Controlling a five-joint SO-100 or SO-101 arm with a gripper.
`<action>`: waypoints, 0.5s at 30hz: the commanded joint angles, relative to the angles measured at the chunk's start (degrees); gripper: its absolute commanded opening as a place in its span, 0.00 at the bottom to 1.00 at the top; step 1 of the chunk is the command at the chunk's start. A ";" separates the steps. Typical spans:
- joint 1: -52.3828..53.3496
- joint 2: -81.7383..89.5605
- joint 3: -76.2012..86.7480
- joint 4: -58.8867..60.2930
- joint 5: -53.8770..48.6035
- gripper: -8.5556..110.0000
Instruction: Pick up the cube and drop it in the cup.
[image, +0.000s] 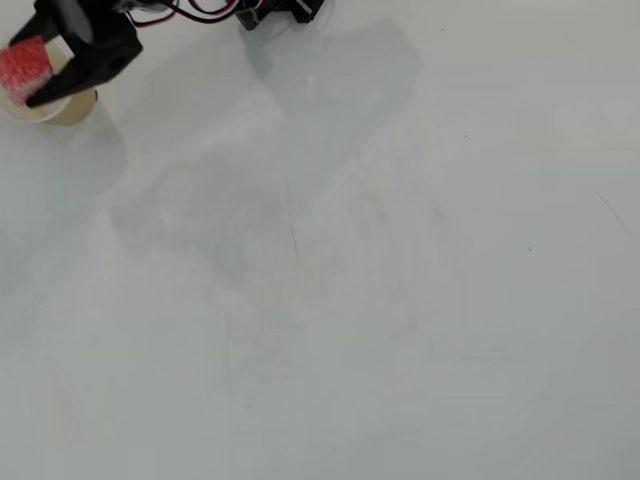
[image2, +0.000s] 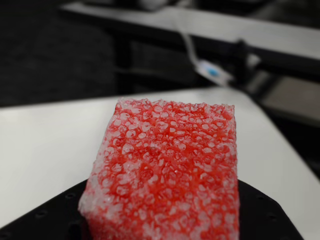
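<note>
Cube (image: 24, 66) and cup (image: 52, 106) sit together at the top-left corner of the overhead view, the red block carried in the gripper (image: 30, 72) directly over the cup's rim, so that only a crescent of cream rim and tan wall shows from under the black fingers (image: 85, 62). Those fingers are pinched on the cube, one on each side, and the block looks lifted clear of the table (image: 350, 300) — whether its underside touches the rim cannot be told from above. In the wrist view the cube (image2: 165, 175) fills the lower centre of the picture: an open-pored red foam with whitish cell walls, resting against a black jaw plate (image2: 260, 210) with the table edge (image2: 50, 130) behind it. By that texture it should be very light and soft — it will squash under pressure and spring back, and its rough face should give plenty of grip, so slipping seems unlikely. Holding it across two opposite flat faces near the middle, as here, looks right; a corner grip would likely let it twist. Being so light, it may cling briefly to a finger on release, so a wide opening over the cup's centre would be the safer call.
</note>
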 joint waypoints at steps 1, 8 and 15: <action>3.16 -1.58 -5.36 -0.18 -0.44 0.18; 5.01 -5.19 -5.89 0.53 -0.44 0.18; 4.39 -5.54 -5.63 3.52 -0.44 0.18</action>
